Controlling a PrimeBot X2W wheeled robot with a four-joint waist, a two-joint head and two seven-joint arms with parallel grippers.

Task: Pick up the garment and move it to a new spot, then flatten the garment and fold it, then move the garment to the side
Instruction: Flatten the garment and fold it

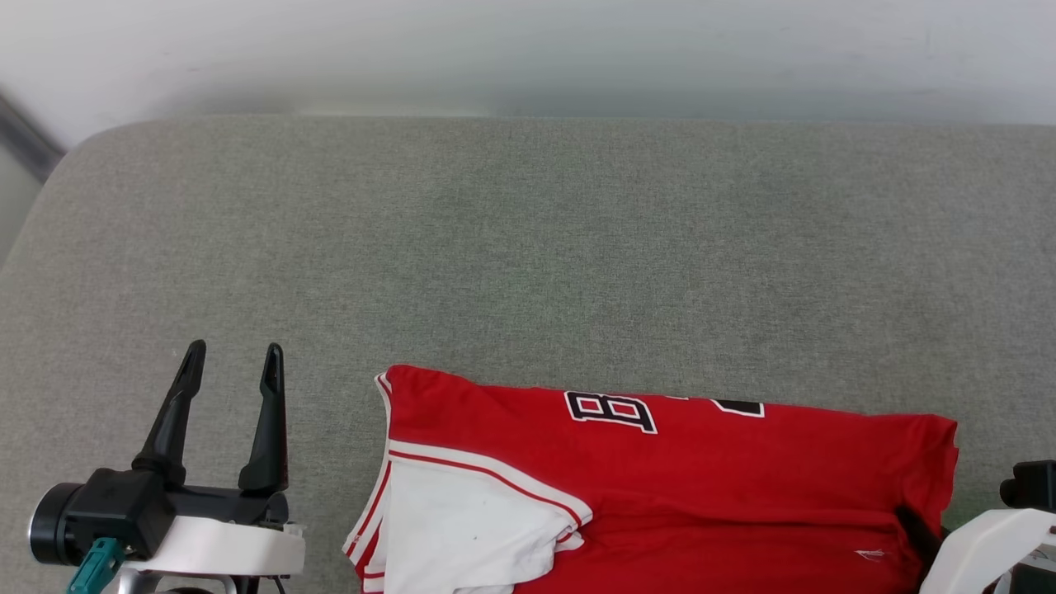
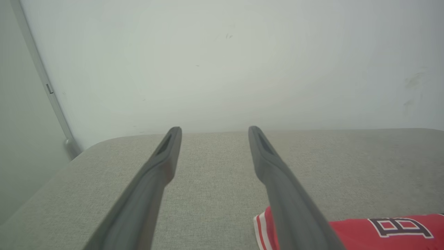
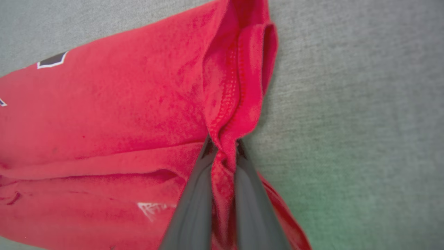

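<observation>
Across the lower middle and right of the head view, the garment [image 1: 701,487] lies on the grey bench [image 1: 528,231], running off the bottom edge. Its red body shows black, white-outlined lettering [image 1: 610,411] near its upper edge, and a white sleeve [image 1: 462,520] with red striped trim is folded over its left part. At the lower left of the frame the left gripper [image 1: 235,353] sits beside the garment and apart from it, its two dark fingers spread with nothing between them. At the lower right, one dark finger of the right gripper [image 1: 907,521] reaches into the garment's right edge from a white forearm [image 1: 982,544]. A pale wall [image 1: 528,49] runs along the top.

Seen from the left wrist, both fingers stand wide apart over bare bench fabric; the garment's striped corner and a letter show at the lower right of the frame.

Seen from the right wrist, the two fingers are drawn close together, clamped on a bunched fold of the red stitched hem, which rises from between them toward the top of the frame.
</observation>
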